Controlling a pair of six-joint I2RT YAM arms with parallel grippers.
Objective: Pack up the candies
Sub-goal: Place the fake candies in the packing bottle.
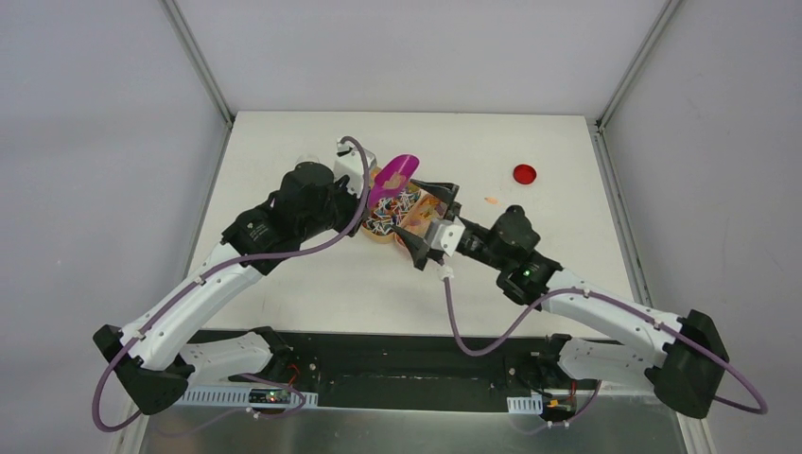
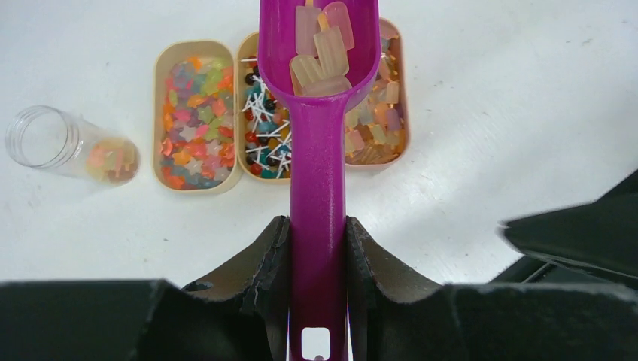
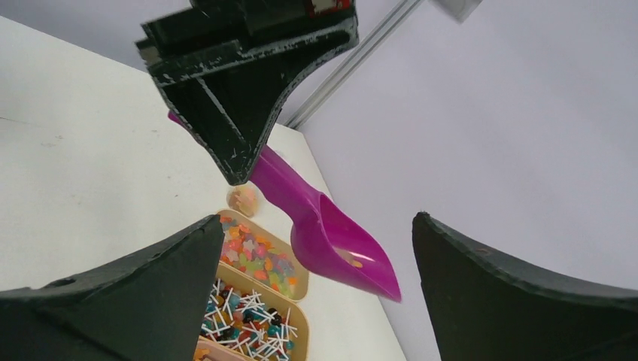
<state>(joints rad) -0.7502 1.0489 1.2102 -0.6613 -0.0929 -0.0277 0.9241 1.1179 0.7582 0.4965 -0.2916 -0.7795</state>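
From above, the candies (image 1: 395,210) fill tan trays (image 1: 381,235) in the middle of the bench (image 1: 567,142), between both arms.

Left wrist view: the left pincer (image 2: 317,241) clamps the magenta scoop (image 2: 318,158), which is loaded with pale gummies (image 2: 323,53) and held above the trays.

Right wrist view: the right pincer (image 3: 316,226) gapes wide over the trays.

table (image 1: 567,151); three candy trays (image 2: 157,113); clear jar (image 2: 45,139); red disc (image 1: 524,173); perhaps one stray gummy (image 1: 491,200)

The scoop (image 2: 318,188) hangs over two of the three trays (image 2: 157,113), and the right gripper (image 1: 427,219), jaws spread, stands close beside it. The third tray, at the end, lies uncovered (a jar (image 2: 71,144) stands upright near it). Bare table (image 1: 586,218) surrounds the red disc (image 1: 524,173).
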